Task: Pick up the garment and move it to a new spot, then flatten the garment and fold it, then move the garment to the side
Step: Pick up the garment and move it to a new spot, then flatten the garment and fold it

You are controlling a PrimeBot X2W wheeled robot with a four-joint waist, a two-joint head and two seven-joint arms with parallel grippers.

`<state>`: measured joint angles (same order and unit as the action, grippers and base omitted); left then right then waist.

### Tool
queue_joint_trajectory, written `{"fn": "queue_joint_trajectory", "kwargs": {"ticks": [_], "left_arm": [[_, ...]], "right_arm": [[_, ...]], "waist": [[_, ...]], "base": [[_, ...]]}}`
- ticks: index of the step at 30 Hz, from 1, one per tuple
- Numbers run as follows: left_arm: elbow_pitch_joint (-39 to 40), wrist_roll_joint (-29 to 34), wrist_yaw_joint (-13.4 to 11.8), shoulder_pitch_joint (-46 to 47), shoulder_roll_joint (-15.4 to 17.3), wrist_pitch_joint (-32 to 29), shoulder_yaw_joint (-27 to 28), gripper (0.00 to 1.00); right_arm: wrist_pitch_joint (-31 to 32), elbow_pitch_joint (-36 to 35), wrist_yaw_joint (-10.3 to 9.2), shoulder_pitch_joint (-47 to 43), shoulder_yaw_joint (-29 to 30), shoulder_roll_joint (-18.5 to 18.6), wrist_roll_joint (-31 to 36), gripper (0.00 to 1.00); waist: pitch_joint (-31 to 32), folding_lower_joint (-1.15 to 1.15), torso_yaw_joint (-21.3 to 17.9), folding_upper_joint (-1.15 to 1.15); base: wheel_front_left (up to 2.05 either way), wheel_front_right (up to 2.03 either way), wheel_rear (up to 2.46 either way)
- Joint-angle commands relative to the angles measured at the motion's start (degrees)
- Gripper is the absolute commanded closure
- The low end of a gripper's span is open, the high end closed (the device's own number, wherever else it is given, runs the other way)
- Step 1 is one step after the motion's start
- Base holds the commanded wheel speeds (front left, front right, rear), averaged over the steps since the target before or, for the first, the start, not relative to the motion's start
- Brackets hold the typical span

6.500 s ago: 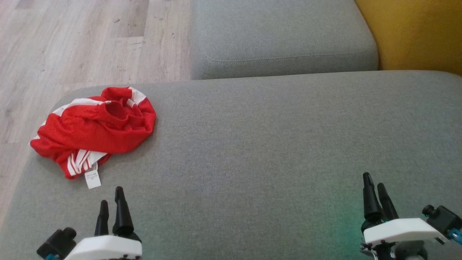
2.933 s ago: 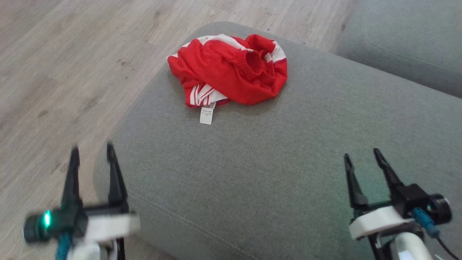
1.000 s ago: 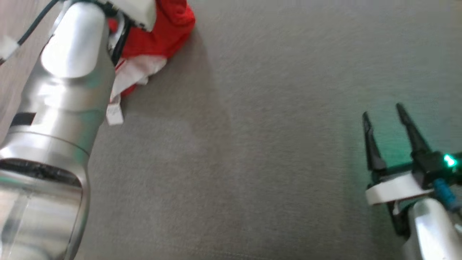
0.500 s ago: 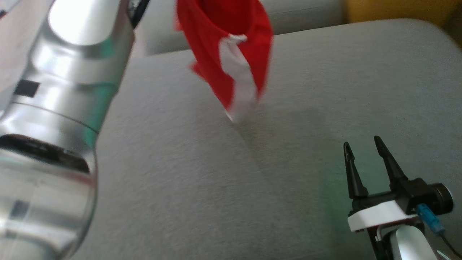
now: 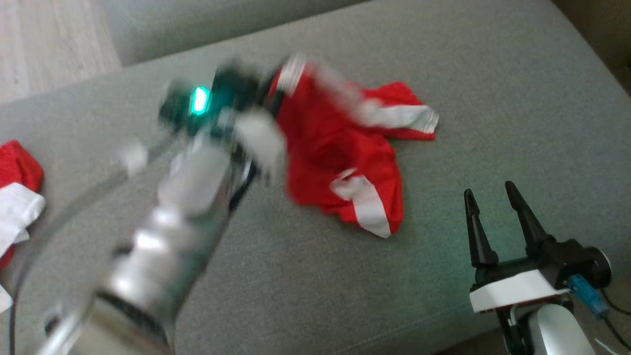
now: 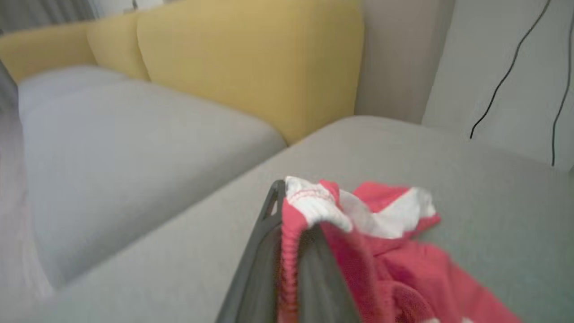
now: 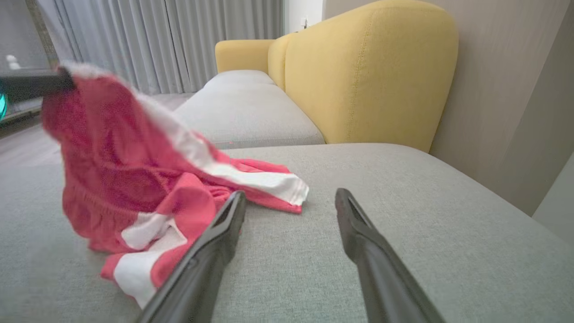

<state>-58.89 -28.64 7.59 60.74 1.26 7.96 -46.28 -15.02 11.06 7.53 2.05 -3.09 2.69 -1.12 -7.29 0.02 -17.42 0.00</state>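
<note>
Half the garment (image 5: 335, 148) now lies on the cushion (image 5: 493, 98), no longer hanging clear — left gripper (image 6: 287, 211) clamped on its edge, right gripper (image 5: 490, 197) wide, empty; release looks next.

No lettering, brand, number or sign can be read in any view. The red and white garment (image 5: 340, 162) is motion-blurred in the head view, and its fabric carries only plain stripes.
</note>
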Motion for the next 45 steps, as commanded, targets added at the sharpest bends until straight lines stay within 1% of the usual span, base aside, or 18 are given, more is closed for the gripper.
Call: {"fn": "queue_joint_trajectory", "kwargs": {"ticks": [1, 3, 4, 7, 8, 11, 12, 13, 15, 18, 20, 24, 26, 27, 30, 45], "left_arm": [[0.0, -1.6, -0.4, -0.6, 1.8, 2.0, 2.0, 1.0], [-1.6, -3.9, -1.4, -5.3, 1.9, 4.2, 4.0, 1.0], [-2.0, -5.0, -1.6, -7.7, 1.9, 5.1, 4.9, 0.0], [-0.7, -6.7, -3.1, -14.4, 2.1, 6.9, 7.6, 0.0], [1.4, -6.6, -3.9, -16.6, 2.3, 6.9, 8.8, 0.0], [13.0, -3.5, -7.8, -25.4, 3.8, 7.0, 14.5, 0.0], [21.9, 0.2, -9.8, -32.8, 4.5, 7.0, 18.8, 0.0], [26.0, 1.9, -10.3, -36.8, 4.4, 7.0, 21.0, 0.0], [33.0, 4.8, -10.8, -44.4, 3.7, 7.0, 25.0, 0.0], [41.8, 8.7, -10.8, -53.7, 2.7, 7.0, 30.0, 0.0], [46.6, 11.3, -10.5, -58.2, 2.2, 7.0, 32.2, 0.0], [53.8, 14.9, -10.3, -65.1, 1.7, 7.0, 34.5, 0.0], [56.2, 16.0, -10.6, -67.9, 1.7, 7.0, 35.0, 0.0], [57.0, 15.3, -11.0, -69.1, 1.7, 7.0, 35.2, 0.0], [58.0, 15.6, -11.2, -71.6, 1.6, 7.0, 35.5, 0.0], [56.6, 17.5, -11.5, -73.7, 1.6, 7.0, 36.9, 0.0]], "right_arm": [[0.0, -1.6, -0.04, 2.2, -1.4, 0.2, -0.6, 0.0], [0.0, -1.3, -0.04, 2.4, -1.4, 0.2, -0.4, 0.0], [0.0, -1.3, -0.04, 2.4, -1.3, 0.2, -0.4, 0.0], [0.0, -1.2, -0.04, 1.7, -0.4, 0.2, 0.1, 0.0], [0.0, -1.1, -0.04, 1.2, -0.1, 0.2, 0.2, 0.0], [0.0, -0.4, -0.04, -0.5, 0.8, 0.2, 0.2, 0.0], [0.0, 0.0, -0.04, -1.6, 1.1, 0.2, -0.1, 0.0], [0.0, 0.1, -0.04, -2.2, 0.9, 0.2, -0.3, 0.0], [0.0, 0.4, -0.04, -3.6, 0.2, 0.2, -0.6, 0.0], [0.0, 0.4, -0.04, -5.5, -0.3, 0.2, -1.3, 0.0], [0.0, 0.2, -0.04, -6.5, -0.6, 0.2, -1.8, 0.0], [0.0, -0.7, -0.04, -8.6, -1.2, 0.2, -3.6, 0.0], [0.0, -1.0, -0.04, -9.8, -1.0, 0.2, -4.0, 0.0], [0.0, -1.2, -0.04, -10.3, -1.0, 0.2, -4.1, 0.0], [0.0, -1.9, -0.04, -11.8, -1.3, 0.2, -4.9, 0.0], [0.0, -2.8, -0.04, -13.2, -2.4, 0.2, -5.4, 0.0]], "waist": [[-1.6, -0.02, -0.1, 0.0], [-2.0, -0.02, 0.3, 0.0], [-2.2, -0.02, 0.7, 0.0], [-1.8, -0.02, 2.7, 0.0], [-1.5, -0.02, 3.6, 0.0], [0.1, -0.02, 6.6, 0.0], [1.4, -0.02, 8.5, 0.0], [2.3, -0.02, 9.5, 0.0], [4.4, -0.02, 11.4, 0.0], [6.7, -0.02, 13.7, 0.0], [8.0, -0.02, 15.1, 0.0], [10.7, -0.02, 16.9, 0.0], [12.0, -0.02, 17.5, 0.0], [12.5, -0.02, 17.7, 0.0], [13.7, -0.02, 18.2, 0.0], [14.5, -0.02, 18.5, 0.0]], "base": [[0.0, 0.0, 0.0], [0.0, 0.0, 0.0], [0.0, 0.0, 0.0], [0.0, 0.0, 0.0], [0.0, 0.0, 0.0], [0.0, 0.0, 0.0], [0.0, 0.0, 0.0], [0.0, 0.0, 0.0], [0.0, 0.0, 0.0], [0.0, 0.0, 0.0], [0.0, 0.0, 0.0], [0.0, 0.0, 0.0], [0.0, 0.0, 0.0], [0.0, 0.0, 0.0], [0.0, 0.0, 0.0], [0.0, 0.0, 0.0]]}}
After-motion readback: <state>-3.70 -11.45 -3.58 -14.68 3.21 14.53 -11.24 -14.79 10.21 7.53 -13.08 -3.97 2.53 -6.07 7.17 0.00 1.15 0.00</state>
